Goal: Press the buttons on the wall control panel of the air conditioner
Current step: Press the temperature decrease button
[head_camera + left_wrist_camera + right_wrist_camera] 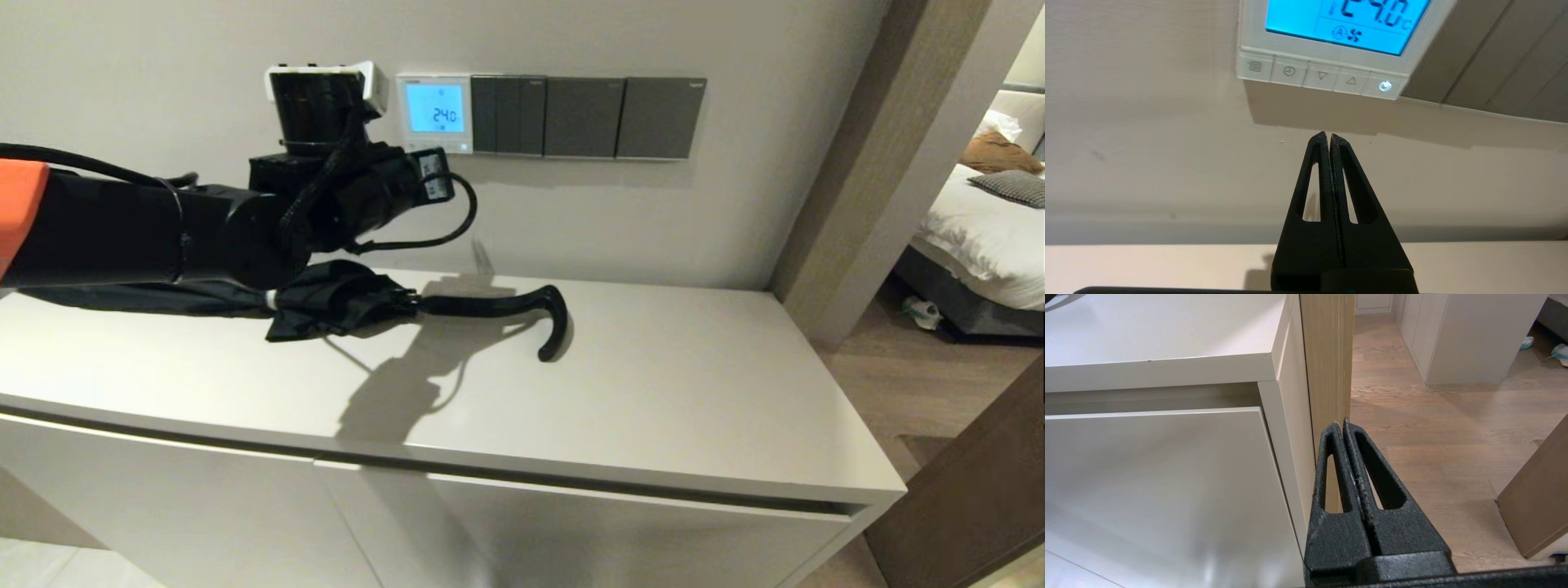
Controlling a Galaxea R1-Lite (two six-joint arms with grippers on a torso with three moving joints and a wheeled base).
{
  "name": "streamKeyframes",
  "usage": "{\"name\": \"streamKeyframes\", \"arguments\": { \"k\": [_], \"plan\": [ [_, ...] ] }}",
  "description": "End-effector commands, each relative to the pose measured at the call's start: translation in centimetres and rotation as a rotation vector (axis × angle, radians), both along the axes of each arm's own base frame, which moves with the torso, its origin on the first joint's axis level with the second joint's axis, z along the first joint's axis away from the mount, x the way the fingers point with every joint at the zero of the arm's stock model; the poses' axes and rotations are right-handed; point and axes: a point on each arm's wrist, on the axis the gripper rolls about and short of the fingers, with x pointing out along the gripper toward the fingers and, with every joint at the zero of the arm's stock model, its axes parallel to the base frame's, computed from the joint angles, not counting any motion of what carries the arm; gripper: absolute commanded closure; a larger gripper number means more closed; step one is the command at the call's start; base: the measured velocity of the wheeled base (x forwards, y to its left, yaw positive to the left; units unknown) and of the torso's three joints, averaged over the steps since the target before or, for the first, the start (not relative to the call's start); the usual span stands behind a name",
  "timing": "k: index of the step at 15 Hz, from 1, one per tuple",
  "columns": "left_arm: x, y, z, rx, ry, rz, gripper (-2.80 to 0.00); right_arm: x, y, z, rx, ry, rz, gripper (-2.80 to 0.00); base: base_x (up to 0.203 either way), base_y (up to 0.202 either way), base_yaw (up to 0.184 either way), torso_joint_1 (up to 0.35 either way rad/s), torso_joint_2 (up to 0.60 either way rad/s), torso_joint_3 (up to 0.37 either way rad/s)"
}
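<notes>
We see the air conditioner's wall control panel [434, 113] mounted on the wall above the white cabinet [669, 392], its screen [435, 109] glowing light blue and reading 24.0. From the middle of the head view it sits at about eleven o'clock, with a run of dark grey switch plates [588, 117] touching its three o'clock side.

Here is our left arm, raised across the cabinet and reaching toward the wall. In the left wrist view the left gripper [1328, 135] has its two black fingers pressed flat together, holding nothing. Its tip hangs just below the panel, at six o'clock from the buttons [1322, 76], apart from them and pointing at bare wall. We count five pale keys in the row along the panel's bottom edge: a menu key, a clock, a down triangle, an up triangle, and a power key [1385, 85] whose symbol is lit.

On the cabinet top, a folded black umbrella [343, 302] lies under the arm, its hooked handle [549, 314] pointing toward three o'clock.

Our right gripper [1342, 425] is parked low beside the cabinet's end, fingers closed on nothing, over the wooden floor [1453, 416].
</notes>
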Motion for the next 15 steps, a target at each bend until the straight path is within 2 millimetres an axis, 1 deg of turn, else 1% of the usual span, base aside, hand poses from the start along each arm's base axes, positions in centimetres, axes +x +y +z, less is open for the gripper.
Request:
{"name": "streamKeyframes", "arguments": {
  "k": [1, 9, 13, 15],
  "plan": [
    [0.40, -0.14, -0.34, 0.000, 0.005, 0.003, 0.00, 0.03, 0.00, -0.08, 0.000, 0.004, 0.001, 0.00, 0.000, 0.000, 0.000, 0.000, 0.00, 0.000],
    [1.00, -0.52, 0.24, -0.010, -0.016, 0.000, 0.00, 0.03, 0.00, -0.08, 0.000, 0.004, 0.001, 0.00, 0.000, 0.000, 0.000, 0.000, 0.00, 0.000],
    [1.06, -0.55, 0.26, -0.010, -0.016, 0.000, 0.00, 0.03, 0.00, -0.08, 0.000, 0.004, 0.001, 0.00, 0.000, 0.000, 0.000, 0.000, 0.00, 0.000],
    [1.00, -0.66, 0.60, -0.014, -0.024, -0.001, 0.00, 0.03, 0.00, -0.08, 0.000, 0.004, 0.001, 0.00, 0.000, 0.000, 0.000, 0.000, 0.00, 0.000]
  ]
}}
